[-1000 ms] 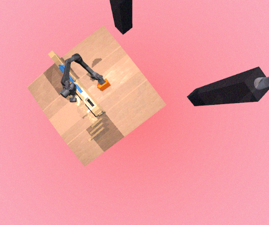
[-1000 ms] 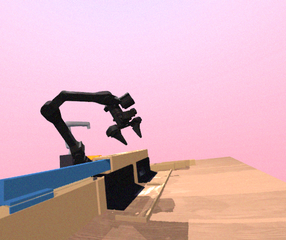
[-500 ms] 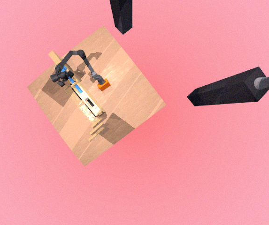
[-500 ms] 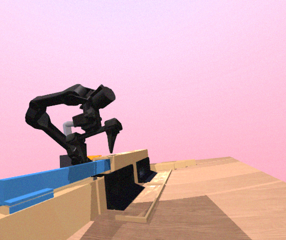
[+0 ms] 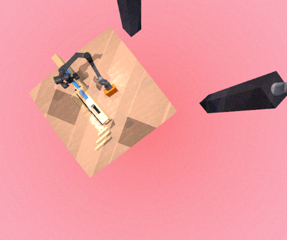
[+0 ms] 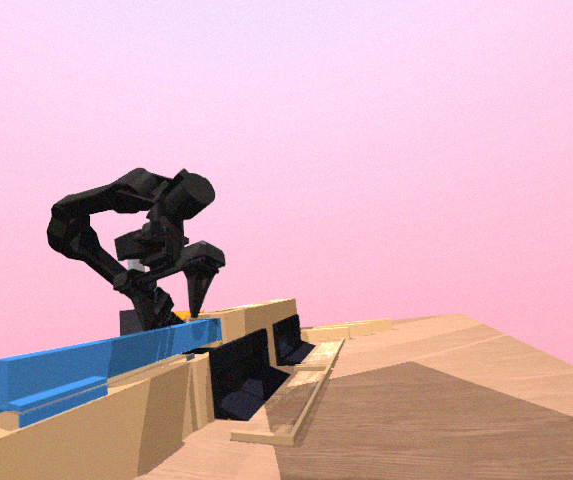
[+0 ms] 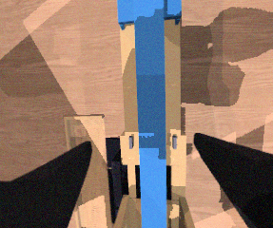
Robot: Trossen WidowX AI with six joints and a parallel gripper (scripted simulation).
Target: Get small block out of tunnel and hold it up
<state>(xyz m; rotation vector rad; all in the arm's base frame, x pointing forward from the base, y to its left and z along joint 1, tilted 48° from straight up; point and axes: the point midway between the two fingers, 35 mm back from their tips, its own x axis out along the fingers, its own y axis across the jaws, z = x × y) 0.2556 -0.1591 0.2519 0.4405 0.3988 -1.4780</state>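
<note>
From the top, the gripper [image 5: 72,80] [image 6: 170,322] [image 7: 144,142] is over the blue handle [image 5: 75,84] [image 6: 146,338] [image 7: 151,95], on the stretch outside the pale tunnel [image 5: 103,117] [image 6: 271,316] [image 7: 178,166]. The handle's long axis runs in line with the tunnel, and the jaws appear set across it, one finger toward each side. An orange block [image 5: 110,90] sits at the arm's foot (probably part of the mount, not the prize), and three loose rods [image 5: 102,138] [image 6: 369,326] lie beyond the tunnel's far end, well away from the jaws.

From the exterior, the fingers reach down near the handle's upper edge; whether either touches it cannot be told. The handle stands as a tall, thin rail, which should suit a pinch from both sides.

From the wrist, the jaws are spread about as wide as they go, with nothing held. The handle passes lengthwise through the middle of the gap, a finger well apart on each side. The small block cannot be made out in any view; by the task it should be inside the tunnel. The next move likely calls for lowering squarely, closing across the rail and drawing it along its length; a skewed pull could bind the cage.
</note>
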